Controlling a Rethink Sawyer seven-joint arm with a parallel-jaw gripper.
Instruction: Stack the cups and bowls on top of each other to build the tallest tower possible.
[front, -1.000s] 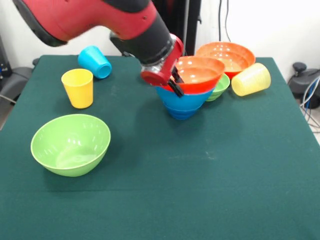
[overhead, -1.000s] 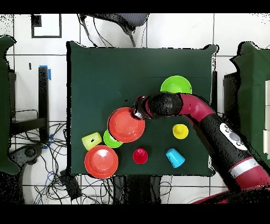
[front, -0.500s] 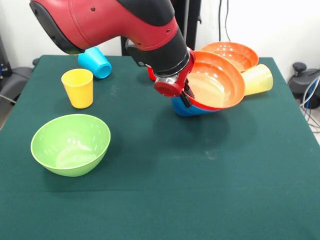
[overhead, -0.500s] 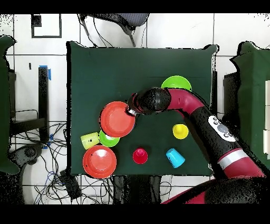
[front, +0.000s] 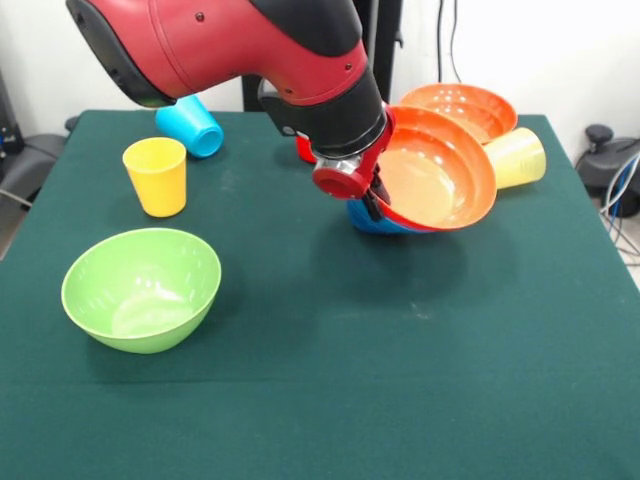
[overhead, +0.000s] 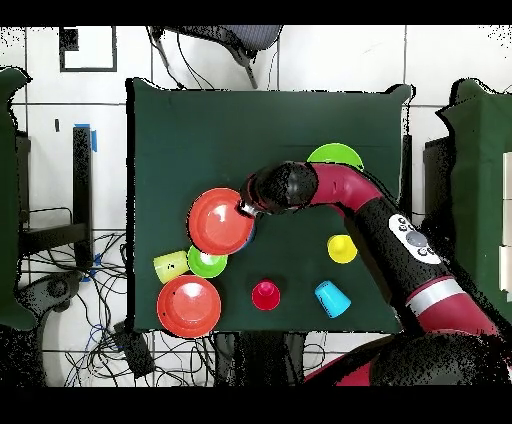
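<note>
Wide glossy orange-red plastic bowl (front: 435, 172) nested on big blue plastic bowl (front: 372, 219), tipped steeply above green surface (front: 400, 380), rim clenched in robot's jaws (front: 372, 196). Overhead only: small green bowl (overhead: 208, 262) and whole red cup (overhead: 266, 295) near robot's edge.

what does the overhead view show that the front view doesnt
Only the overhead shows the small green bowl and the whole red cup. Only the front shows the orange-red bowl tipped steeply over the blue bowl, with the gripper at their rims. Both show the big green bowl and the yellow cup.
</note>
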